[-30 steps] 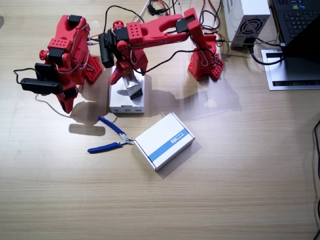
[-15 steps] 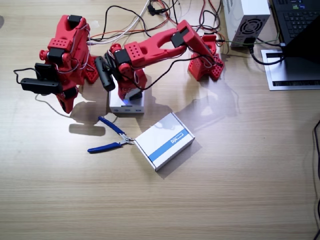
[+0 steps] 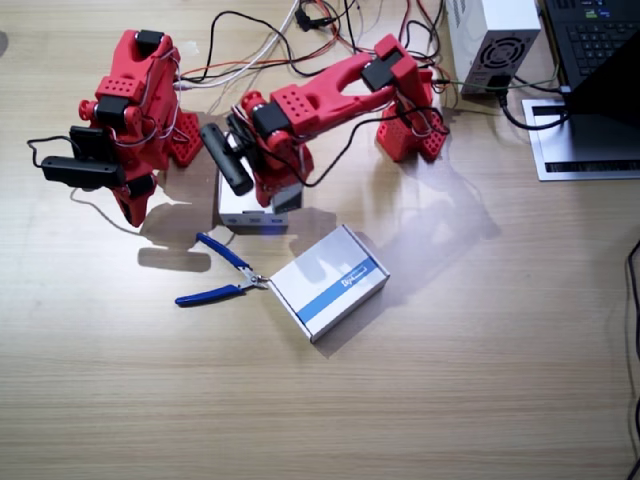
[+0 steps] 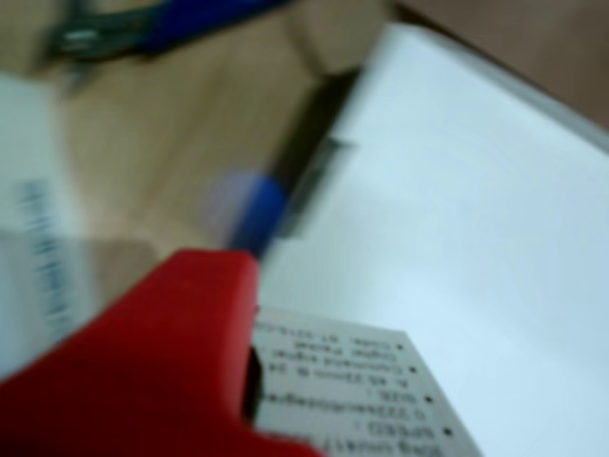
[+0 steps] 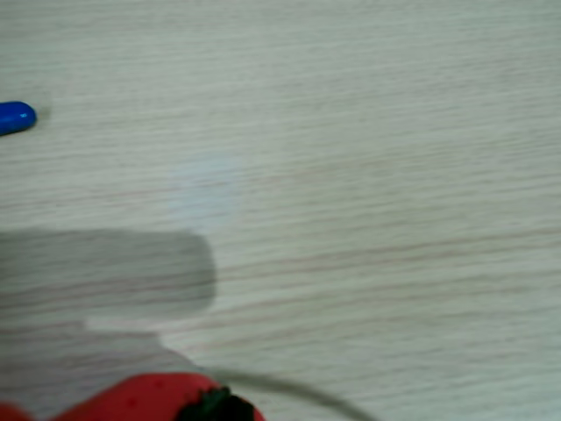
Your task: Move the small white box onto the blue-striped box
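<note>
The small white box (image 4: 362, 390) shows its printed side in a wrist view, pressed against a red finger (image 4: 162, 362) of my left gripper (image 3: 275, 195). It stays sharp while everything behind it blurs. In the fixed view the gripper hides it, just above the plain white flat box (image 3: 240, 208). The blue-striped box (image 3: 328, 282) lies flat on the table nearer the front, apart from the gripper. My right gripper (image 3: 131, 207) points down at the table beside its folded arm, jaws together, holding nothing.
Blue-handled pliers (image 3: 222, 275) lie between the plain box and the blue-striped box, their tips touching its corner. A grey power supply (image 3: 492, 40), a laptop (image 3: 595, 40) and loose cables (image 3: 300, 30) crowd the far edge. Bare wood spreads across the front.
The left arm dropped onto the small white box on the plain box, then shifted slightly right. Its gripper covers the small box. The right arm has not moved.
</note>
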Controlling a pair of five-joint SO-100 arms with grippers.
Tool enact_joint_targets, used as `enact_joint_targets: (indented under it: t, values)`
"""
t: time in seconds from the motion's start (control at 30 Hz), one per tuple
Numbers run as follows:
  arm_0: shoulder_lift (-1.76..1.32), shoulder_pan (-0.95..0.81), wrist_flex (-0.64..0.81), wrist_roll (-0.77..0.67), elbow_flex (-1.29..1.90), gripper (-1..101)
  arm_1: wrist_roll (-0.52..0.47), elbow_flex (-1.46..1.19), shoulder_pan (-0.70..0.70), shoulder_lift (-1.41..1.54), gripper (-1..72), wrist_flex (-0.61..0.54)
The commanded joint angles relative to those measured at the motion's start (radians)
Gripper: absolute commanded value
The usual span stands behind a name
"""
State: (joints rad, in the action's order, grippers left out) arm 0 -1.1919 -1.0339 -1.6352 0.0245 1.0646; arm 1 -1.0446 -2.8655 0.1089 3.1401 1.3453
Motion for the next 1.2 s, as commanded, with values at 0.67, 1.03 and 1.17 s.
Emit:
enact_joint_targets:
  t: [0.67, 1.03, 1.17]
  values:
    - [0.296, 0.515, -0.038, 0.219, -0.374, 40, -0.011, 0.012, 0.000, 0.028, 0.2, 0.006]
    - [-0.029, 0.476, -0.038, 0.195, -0.183, 51, -0.025, 0.012, -0.002, 0.028, 1.4, 0.011]
    - [-0.287, 0.469, -0.037, 0.225, -0.017, 51, -0.023, 0.012, -0.003, 0.028, 1.7, 0.011]
